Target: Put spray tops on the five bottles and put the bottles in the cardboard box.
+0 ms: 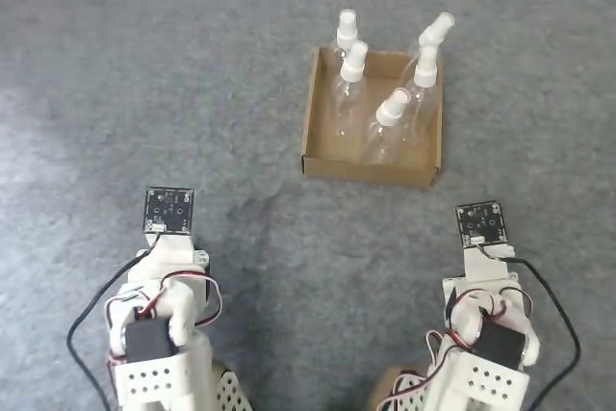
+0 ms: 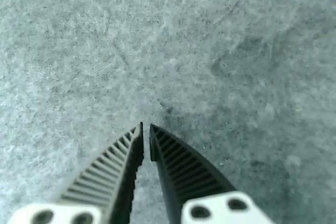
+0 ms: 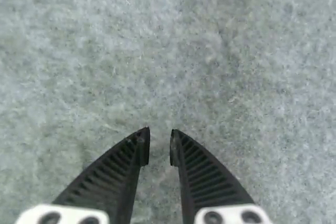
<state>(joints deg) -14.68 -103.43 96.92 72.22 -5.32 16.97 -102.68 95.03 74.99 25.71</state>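
while the left end effector (image 2: 146, 127) hangs clenched over bare grey worktop (image 2: 220, 35), its ribbed black jaws meeting almost tip to tip and gripping nothing, the right end effector (image 3: 157, 140) hangs over the same grey surface with its jaws all but closed, a narrow slit between the tips and nothing in it. in the high view the left arm (image 1: 164, 305) and right arm (image 1: 486, 324) sit at the near edge of the worktop, well apart from each other, each pointing towards the far side. beyond them, nearer the right arm's side, lies the box (image 1: 310, 132), open at the top. five clear bottles (image 1: 348, 103) are gathered in it, close together, some leaning. each carries one of the white spray tops (image 1: 355, 60). two of the tops rise past the box's far rim, and one bottle tilts towards the near wall
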